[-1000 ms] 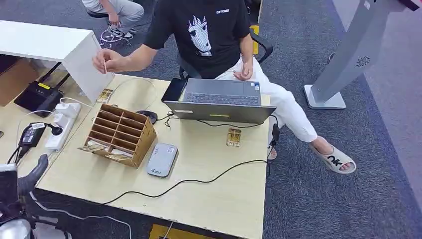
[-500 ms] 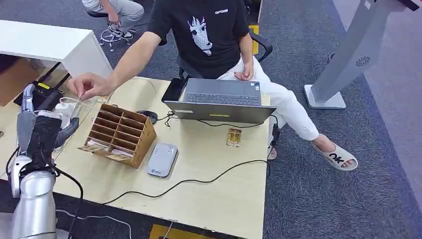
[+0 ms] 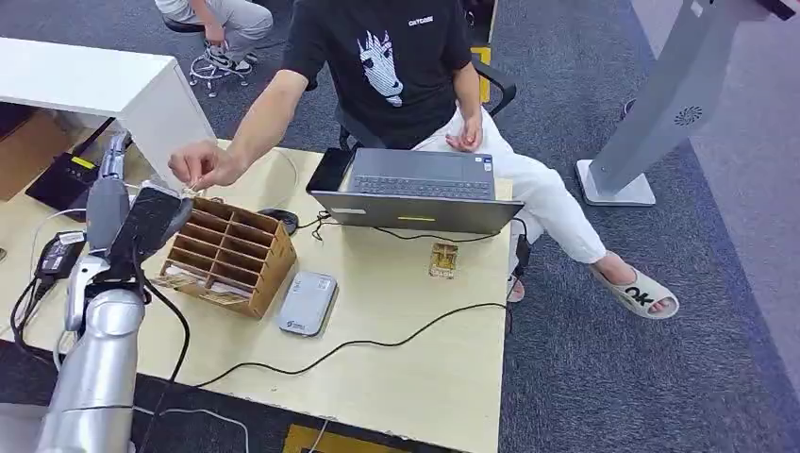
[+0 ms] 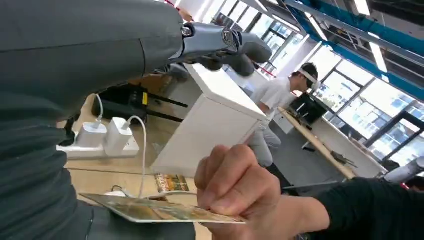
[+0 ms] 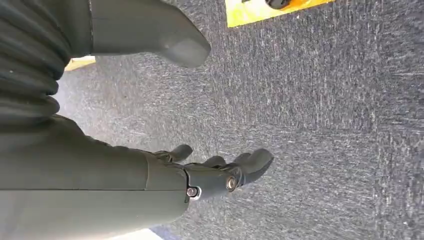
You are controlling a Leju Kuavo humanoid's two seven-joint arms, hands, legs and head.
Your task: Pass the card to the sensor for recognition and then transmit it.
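- Desk [image 3: 425, 368] ran toward the lower edge of my head view, and I could make out its near side; one laptop [image 3: 415, 189] sat open on it before one seated person [image 3: 396, 66], whose head was cut off at the top.
- One wooden sorter [image 3: 231, 250] with rows of slots stood beside my left arm, which covered its left corner; I could not count the cards lying in its lowest slots.
- One grey sensor [image 3: 308, 303] lay flat just beside the sorter, a black cable passing near it.
- My left hand [image 3: 141, 226] was raised by the sorter's far corner, fingers spread; the person's hand [image 4: 237, 192] pinched one card [image 4: 160, 212] and held it out at my thumb. Whether my thumb already pressed it, I could not tell, since my own hand hid the card's near end.
- My right hand [image 5: 220, 172] hung over grey carpet, fingers loosely apart, holding nothing.
- Two more cards lay loose: one [image 3: 443, 260] in front of the laptop, one [image 4: 171, 182] by the white cabinet [image 4: 210, 125], its print too small to read.
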